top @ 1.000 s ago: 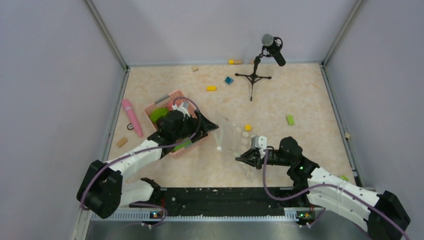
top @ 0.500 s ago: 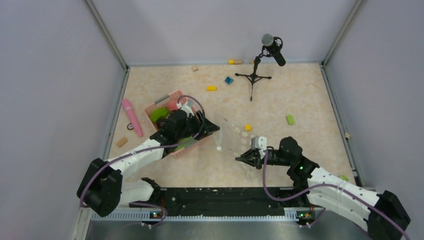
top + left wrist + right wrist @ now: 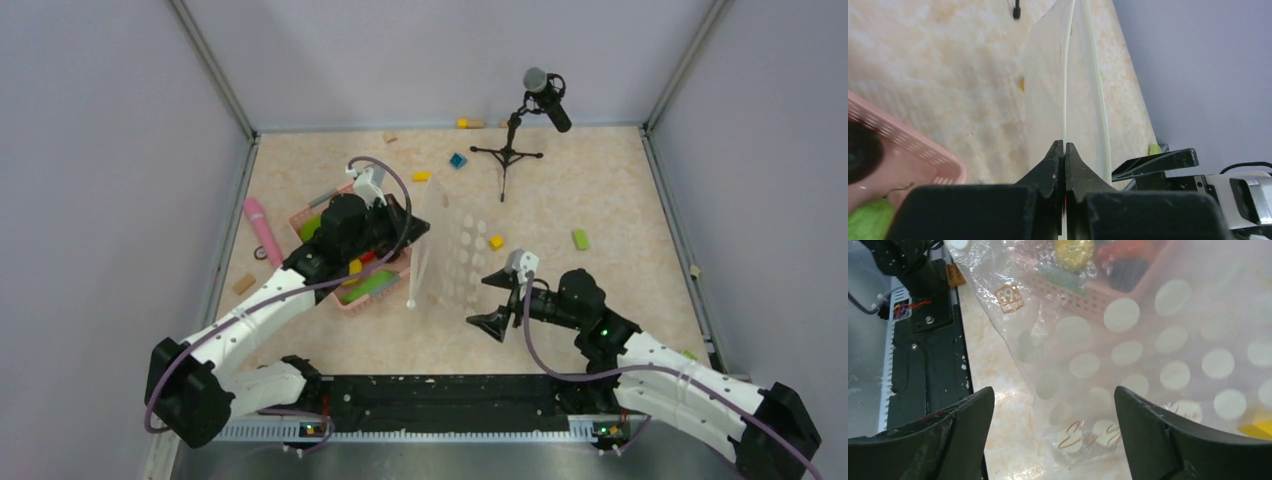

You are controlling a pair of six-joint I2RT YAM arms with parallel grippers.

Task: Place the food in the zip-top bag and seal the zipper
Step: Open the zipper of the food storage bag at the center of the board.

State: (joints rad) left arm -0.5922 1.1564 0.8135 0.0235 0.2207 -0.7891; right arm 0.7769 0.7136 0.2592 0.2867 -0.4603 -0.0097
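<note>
Fingers [image 3: 1054, 165] of my left gripper [image 3: 1064, 147] are pressed flat together on the top edge of the zip-top bag [image 3: 1048, 80]. They pinch it along what appears to be 1 whitish strip of the zipper [image 3: 1066, 75]. A 2nd strip bows away to its right, so the mouth stands parted. From overhead I see the dotted bag hanging upright from that grip, its lower corner down at the table [image 3: 600, 190], between the pink basket [image 3: 352, 303] and my right gripper [image 3: 490, 300]. The right gripper's 2 jaws are spread wide and close on nothing, facing the bag from just beside it. Through its wrist camera the clear plastic fills most of my view, white dots and gold lettering showing. Food [image 3: 372, 285] lies in the basket beneath my left arm: green pieces, 1 yellow piece and 1 red piece. Seen through the plastic, a yellow fruit and red and dark pieces sit behind the basket wall. Pink stick [image 3: 262, 232] lies left of the basket, and a microphone stand [image 3: 508, 152] rises near the far wall.
</note>
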